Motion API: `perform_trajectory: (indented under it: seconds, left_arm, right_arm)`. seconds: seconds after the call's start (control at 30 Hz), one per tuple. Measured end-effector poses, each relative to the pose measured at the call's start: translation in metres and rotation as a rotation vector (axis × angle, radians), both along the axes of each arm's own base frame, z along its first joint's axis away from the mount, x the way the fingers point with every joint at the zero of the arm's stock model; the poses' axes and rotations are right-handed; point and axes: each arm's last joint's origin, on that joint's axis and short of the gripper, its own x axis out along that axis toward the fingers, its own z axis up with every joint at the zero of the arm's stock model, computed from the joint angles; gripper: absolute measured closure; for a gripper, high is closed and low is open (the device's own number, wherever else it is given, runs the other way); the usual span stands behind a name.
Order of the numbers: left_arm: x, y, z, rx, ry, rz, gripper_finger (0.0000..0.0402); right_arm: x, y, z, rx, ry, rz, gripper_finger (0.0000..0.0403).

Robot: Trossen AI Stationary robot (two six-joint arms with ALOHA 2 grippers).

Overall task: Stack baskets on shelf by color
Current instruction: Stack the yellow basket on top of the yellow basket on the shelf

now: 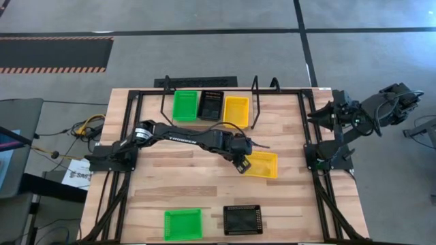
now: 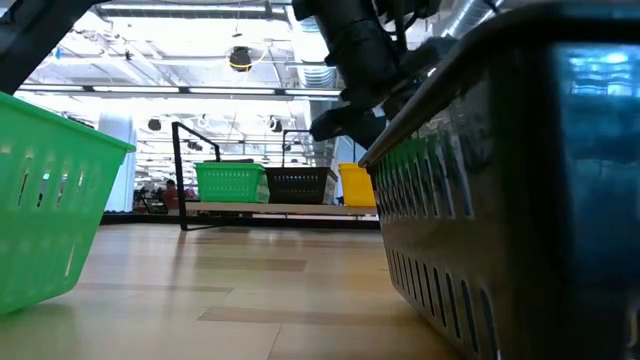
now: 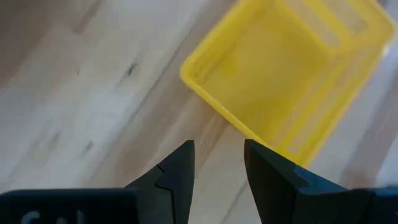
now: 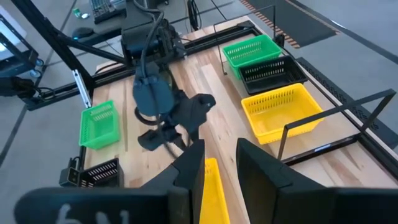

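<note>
On the shelf (image 2: 290,208) at the table's far side, a green basket (image 1: 184,105), a black one (image 1: 210,105) and a yellow one (image 1: 236,109) stand side by side. A loose yellow basket (image 1: 262,164) rests flat on the table at mid right. My left gripper (image 1: 242,165) hangs open, tilted downward, over that basket's left rim (image 3: 211,93); I see no touch. A green basket (image 1: 183,224) and a black basket (image 1: 242,219) sit by the near edge. My right gripper (image 4: 217,168) waits open, drawn back high at the table's right.
Black wire uprights (image 1: 257,102) rise at both ends of the shelf. Dark frame rails (image 1: 306,136) run along the table's left and right sides. In the low view the near green basket (image 2: 50,200) and black basket (image 2: 520,180) fill the foreground.
</note>
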Motion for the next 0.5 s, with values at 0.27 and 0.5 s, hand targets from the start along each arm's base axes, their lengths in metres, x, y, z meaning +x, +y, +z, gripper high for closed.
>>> perform_trajectory:
  seconds: [0.27, 0.5]
  left_arm:
    - [0.0073, 0.0019, 0.003, -0.176, -0.101, 0.317, 0.0276]
    - [0.0092, 0.0002, 0.0029, -0.211, -0.124, 0.379, 0.0276]
  right_arm:
    - [-0.0001, 0.0, -0.0005, -0.038, 0.011, 0.022, 0.029]
    - [-0.0004, 0.0009, -0.0012, -0.051, 0.028, 0.067, 0.029]
